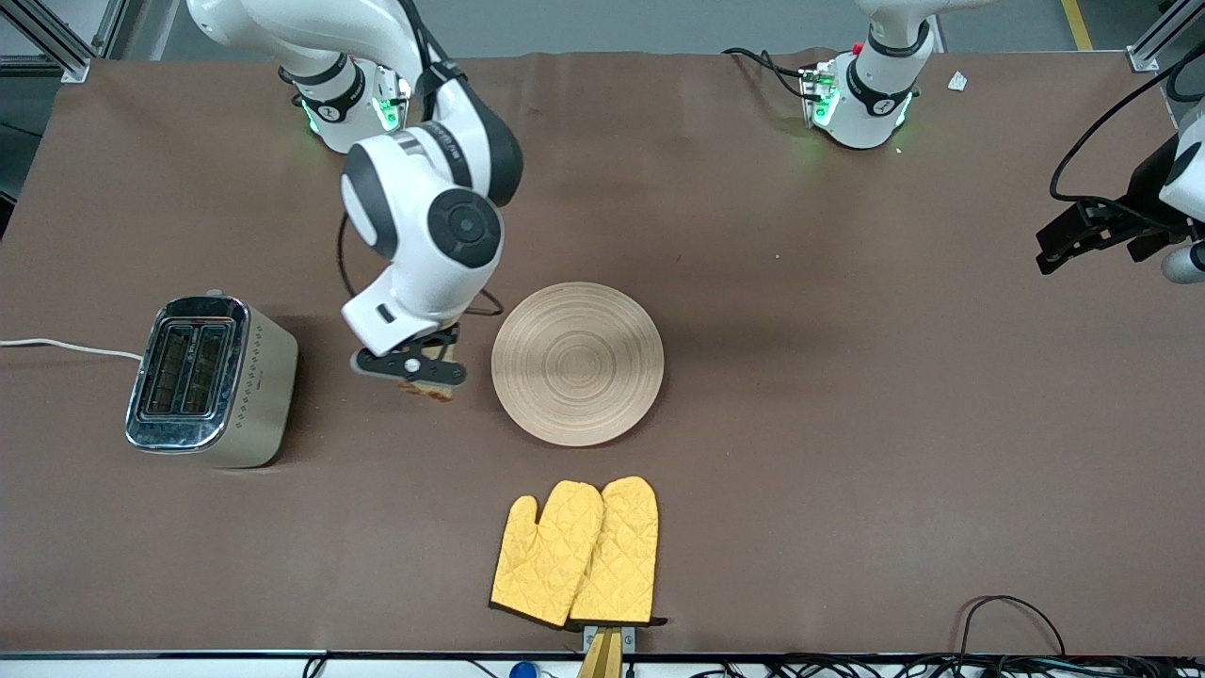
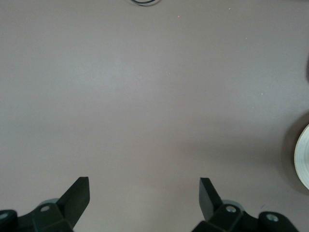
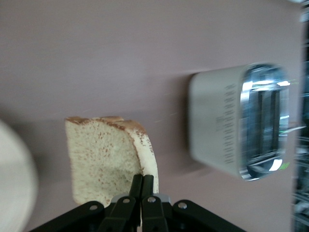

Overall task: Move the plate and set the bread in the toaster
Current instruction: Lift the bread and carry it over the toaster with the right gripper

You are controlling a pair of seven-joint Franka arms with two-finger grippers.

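Observation:
My right gripper [image 1: 415, 366] [image 3: 143, 181] is shut on the edge of the bread [image 1: 429, 389] [image 3: 103, 153], a speckled slice with a darker crust. It holds the slice in the air over the bare table between the toaster [image 1: 213, 380] [image 3: 218, 126] and the plate [image 1: 577, 363] [image 3: 12, 194]. The cream toaster stands toward the right arm's end of the table, its chrome slots facing up. The round wooden plate lies flat beside the gripper, with nothing on it. My left gripper [image 1: 1060, 247] [image 2: 145, 193] waits open over bare table at the left arm's end.
A pair of yellow oven mitts [image 1: 576, 551] lies nearer the front camera than the plate. The toaster's white cord [image 1: 58, 347] runs off the table edge. Dark cables [image 1: 1007, 612] lie along the front edge.

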